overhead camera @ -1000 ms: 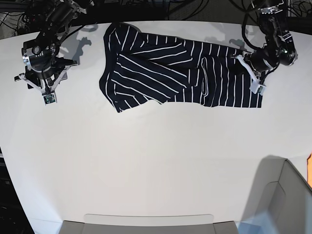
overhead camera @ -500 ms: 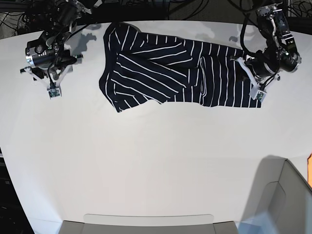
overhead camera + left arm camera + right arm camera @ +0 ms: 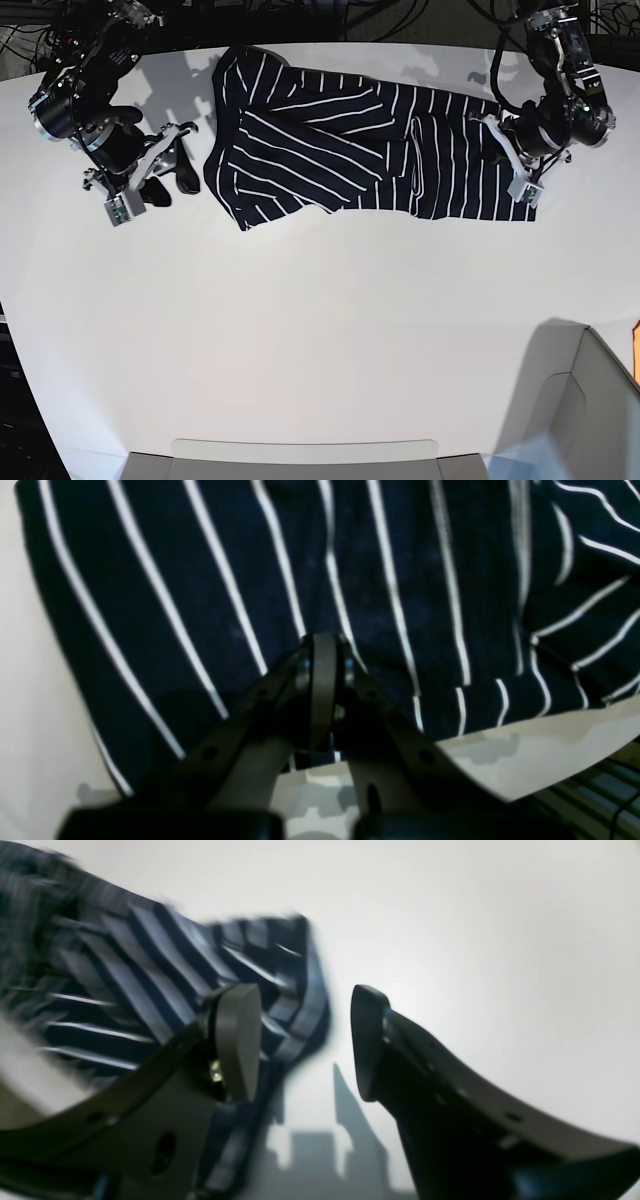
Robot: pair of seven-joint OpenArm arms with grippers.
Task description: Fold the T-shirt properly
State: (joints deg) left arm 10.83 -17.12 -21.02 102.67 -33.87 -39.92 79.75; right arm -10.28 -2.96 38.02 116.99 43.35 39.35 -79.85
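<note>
Where folded, T-shirt navy w/ white stripes; L pincer shut, apparently empty; R wide, empty.

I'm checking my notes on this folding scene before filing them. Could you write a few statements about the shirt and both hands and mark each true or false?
1. The T-shirt is dark with thin white stripes. True.
2. The right hand is shut on the T-shirt. False: it is open, with nothing between its fingertips.
3. The left hand is over the striped cloth. True.
4. The T-shirt lies in a finished, neat rectangle. False: one part reaches out toward the right arm's side, creased and uneven.
5. The left hand is wide open. False: its fingers are together.
6. The T-shirt lies on a white table. True.
</note>
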